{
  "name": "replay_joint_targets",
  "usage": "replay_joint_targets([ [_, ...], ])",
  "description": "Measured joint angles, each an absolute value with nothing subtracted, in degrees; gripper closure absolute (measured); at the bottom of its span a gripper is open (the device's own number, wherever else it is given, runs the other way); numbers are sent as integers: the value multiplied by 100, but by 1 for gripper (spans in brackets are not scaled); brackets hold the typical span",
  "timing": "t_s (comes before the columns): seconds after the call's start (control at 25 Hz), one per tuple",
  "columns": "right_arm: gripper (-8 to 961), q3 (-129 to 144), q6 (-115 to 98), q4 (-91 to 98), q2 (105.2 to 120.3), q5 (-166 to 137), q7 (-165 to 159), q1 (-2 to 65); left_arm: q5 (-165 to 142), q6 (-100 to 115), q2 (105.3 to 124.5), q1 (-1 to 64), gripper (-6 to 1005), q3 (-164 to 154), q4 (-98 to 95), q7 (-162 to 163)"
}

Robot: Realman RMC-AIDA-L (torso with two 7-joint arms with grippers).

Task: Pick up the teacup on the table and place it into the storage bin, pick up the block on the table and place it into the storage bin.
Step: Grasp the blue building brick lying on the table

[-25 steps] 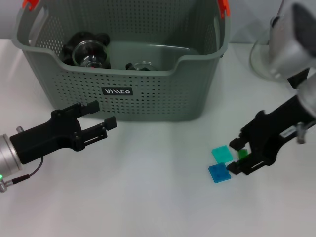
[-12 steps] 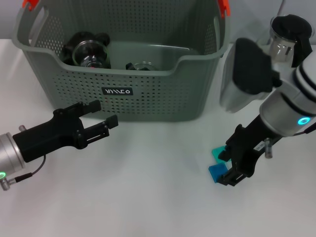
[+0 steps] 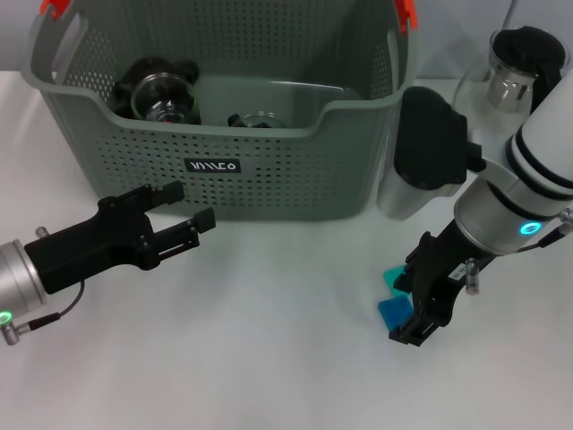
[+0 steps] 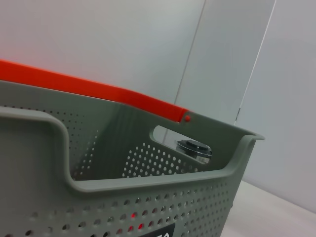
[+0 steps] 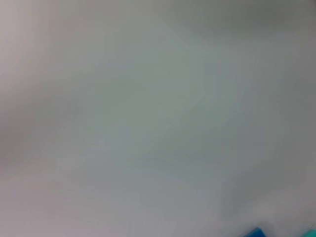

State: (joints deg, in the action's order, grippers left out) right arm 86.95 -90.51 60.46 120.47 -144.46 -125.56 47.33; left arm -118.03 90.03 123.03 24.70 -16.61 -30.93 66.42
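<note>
The storage bin (image 3: 269, 170) stands at the back of the table, with glass teacups (image 3: 161, 94) inside. It also fills the left wrist view (image 4: 148, 182). Another glass teacup (image 3: 517, 72) stands at the far right. A blue block (image 3: 390, 313) and a teal block (image 3: 393, 278) lie on the table right of centre. My right gripper (image 3: 407, 309) is low over them, jaws open, one finger on each side of the blue block. My left gripper (image 3: 186, 206) is open and empty in front of the bin's label.
The far-right teacup has a clear glass body. The bin has orange handle clips (image 3: 406, 12). The right wrist view shows blurred table (image 5: 148, 123) with a blue corner (image 5: 256, 232).
My right arm has swung left and down, bringing its gripper over the blue and teal blocks. The small green block seen earlier is now hidden. The left arm has barely moved.
</note>
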Motion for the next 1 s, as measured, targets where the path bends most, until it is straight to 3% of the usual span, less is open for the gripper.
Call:
replay_joint_targets([
  [0.12, 193, 8921, -8848, 6035, 12051, -14485, -12548, 4695, -11803, 8998, 12301, 2470, 281, -1661, -3093, 6644],
  [1.0, 248, 9497, -7996, 5533, 12076, -14378, -12486, 4737, -11803, 8862, 12314, 2426, 281, -1661, -3085, 6645],
])
